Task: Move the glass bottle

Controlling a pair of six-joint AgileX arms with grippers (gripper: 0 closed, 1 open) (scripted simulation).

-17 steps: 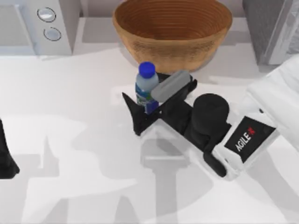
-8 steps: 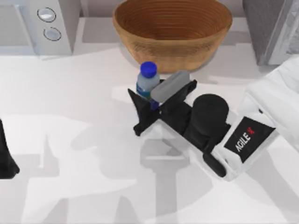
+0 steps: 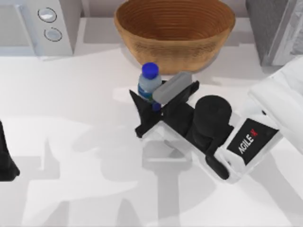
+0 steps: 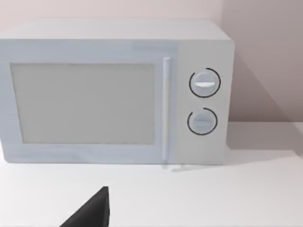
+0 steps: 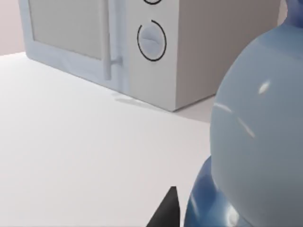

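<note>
The right gripper is closed around the glass bottle, just in front of the woven bowl. The hold is low, so the bottle may tip against the bowl.

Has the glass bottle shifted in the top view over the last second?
Yes. The glass bottle, between the right gripper's fingers, has edged slightly to the right; nearly all of that came in the first half second.

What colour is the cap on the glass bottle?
Blue: a round blue cap on the glass bottle, clearest in the top view.
</note>
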